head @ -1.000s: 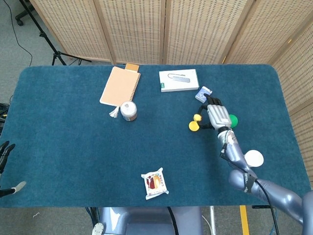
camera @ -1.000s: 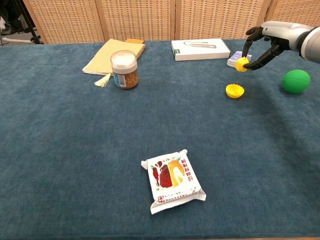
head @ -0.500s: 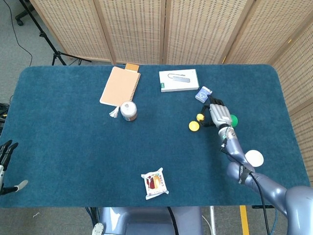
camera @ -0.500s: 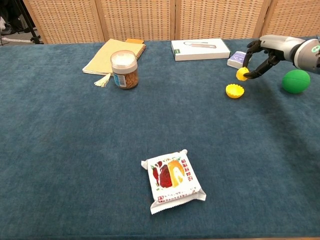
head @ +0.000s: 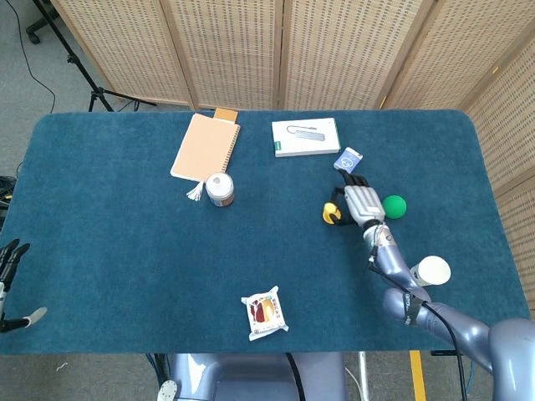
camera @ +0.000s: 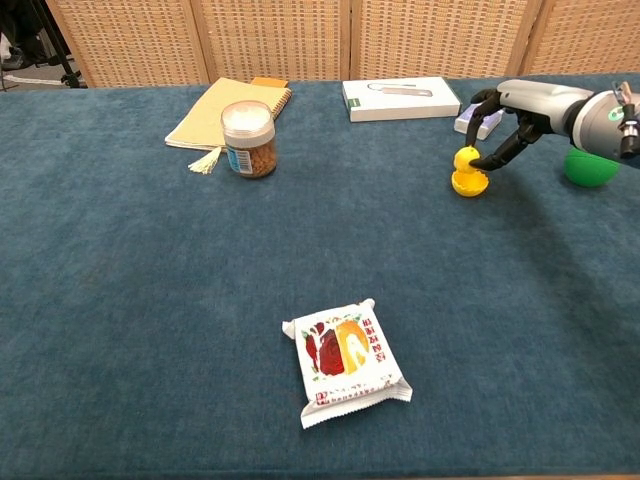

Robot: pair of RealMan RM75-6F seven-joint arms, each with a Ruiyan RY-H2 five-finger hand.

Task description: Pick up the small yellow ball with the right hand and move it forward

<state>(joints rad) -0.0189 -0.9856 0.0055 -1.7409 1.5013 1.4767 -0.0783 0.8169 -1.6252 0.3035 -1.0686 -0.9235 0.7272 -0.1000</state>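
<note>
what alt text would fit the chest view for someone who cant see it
The right hand holds a small yellow ball just above a yellow cup on a blue table. A snack packet lies near the front, with a jar, notebook and white box farther back.

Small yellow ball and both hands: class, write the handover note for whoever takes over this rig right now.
Right hand: pinches the small yellow ball, low over the yellow cup-shaped piece; contact between the two cannot be told.
Left hand: at the table's left edge, fingers apart, holding nothing.
Done: ball picked up.
Left: lower it, probably into the yellow cup-shaped piece, then release.
</note>
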